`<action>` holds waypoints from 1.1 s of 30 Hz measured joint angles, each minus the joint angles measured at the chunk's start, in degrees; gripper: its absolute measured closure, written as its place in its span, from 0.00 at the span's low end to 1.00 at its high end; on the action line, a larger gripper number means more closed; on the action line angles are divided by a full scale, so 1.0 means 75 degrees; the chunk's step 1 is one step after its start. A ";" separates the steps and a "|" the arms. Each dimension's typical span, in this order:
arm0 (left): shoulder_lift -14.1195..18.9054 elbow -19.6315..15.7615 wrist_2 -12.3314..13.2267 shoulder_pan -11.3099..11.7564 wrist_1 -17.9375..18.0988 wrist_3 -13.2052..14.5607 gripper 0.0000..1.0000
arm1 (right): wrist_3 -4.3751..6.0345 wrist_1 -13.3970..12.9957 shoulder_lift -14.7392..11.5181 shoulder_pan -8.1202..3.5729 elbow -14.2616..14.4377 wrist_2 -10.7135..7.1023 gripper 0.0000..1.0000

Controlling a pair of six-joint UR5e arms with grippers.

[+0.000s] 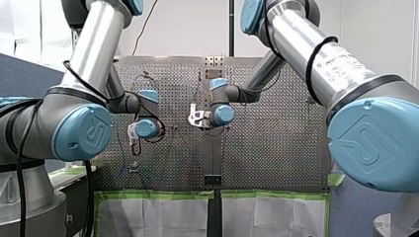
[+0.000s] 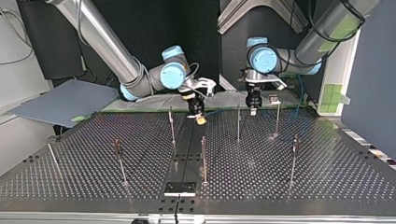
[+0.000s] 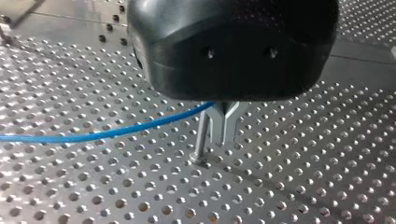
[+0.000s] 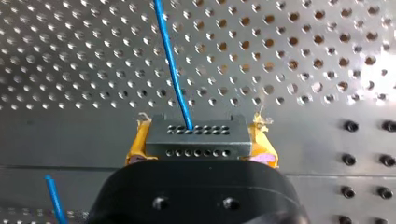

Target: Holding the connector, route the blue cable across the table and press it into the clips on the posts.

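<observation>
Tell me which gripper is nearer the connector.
Right. My right gripper clamps the connector; my left gripper grips the blue cable farther along, beside a post.

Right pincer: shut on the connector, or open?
Shut on it. Right wrist view: my right pincer has yellow pads pressed on both connector sides; the blue cable leaves its face.

Bright glare on perforated table (image 4: pixel 380 70)
</observation>
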 joint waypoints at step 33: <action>-0.0463 0.1346 -0.0208 0.0233 -0.1333 0.0229 0.00 | 0.0130 -0.0066 0.0000 -0.0454 -0.0033 -0.0348 1.00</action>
